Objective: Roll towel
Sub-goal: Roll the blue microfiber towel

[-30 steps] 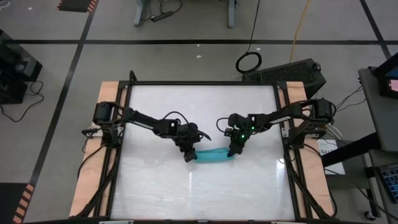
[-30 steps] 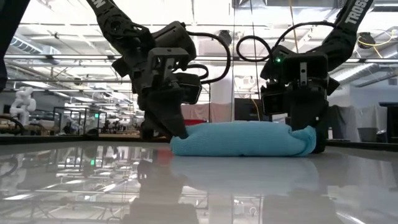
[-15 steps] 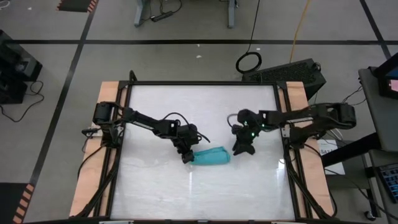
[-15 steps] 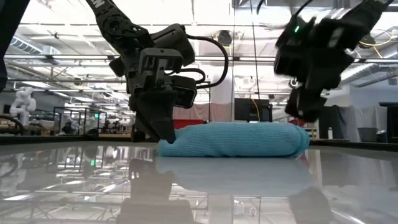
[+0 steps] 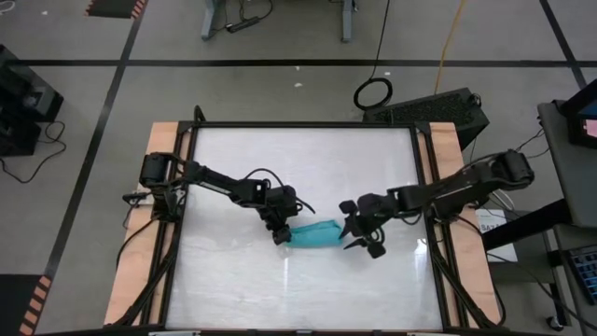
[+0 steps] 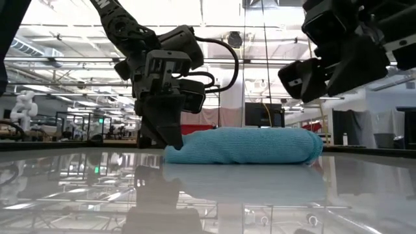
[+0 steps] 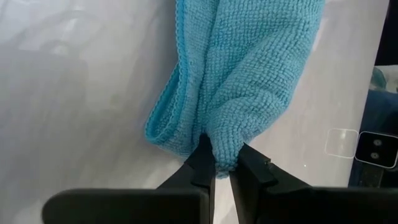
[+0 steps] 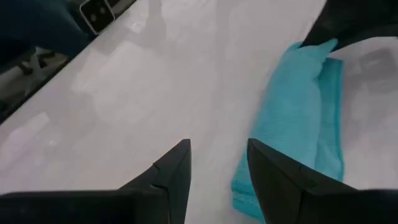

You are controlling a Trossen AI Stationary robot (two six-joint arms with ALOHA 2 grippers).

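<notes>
The turquoise towel [image 5: 315, 233] lies rolled into a short log on the white table [image 5: 298, 159], its length running left to right; it also shows in the low view [image 6: 244, 146]. My left gripper [image 5: 283, 235] is shut on the roll's left end, down at the tabletop [image 6: 170, 140]. My right gripper [image 5: 362, 237] is open and empty, raised above the table just off the roll's right end [image 6: 331, 65]. In the right wrist view its fingers [image 8: 217, 180] stand apart over bare table, with the towel [image 8: 305, 112] beside them. My left gripper pinches a bunched fold at the roll's left end [image 7: 224, 155] between its two fingers [image 7: 204, 167]. The fingers slant down from the table's left side and lie roughly along the roll. The roll rests on the table and its loose hemmed edge [image 7: 165, 124] lies slack beside the pinch.
Wooden side rails [image 5: 159, 140] and a black frame border the table. Bare white tabletop lies all round the towel. Cables and a black case [image 5: 438, 107] sit on the floor beyond the far edge.
My right gripper has let go of the roll's right end, risen clear of it, and swung a little toward the table's right and near edges. The roll has slid slightly toward the left and stays rolled on the table. My left gripper keeps its hold.
</notes>
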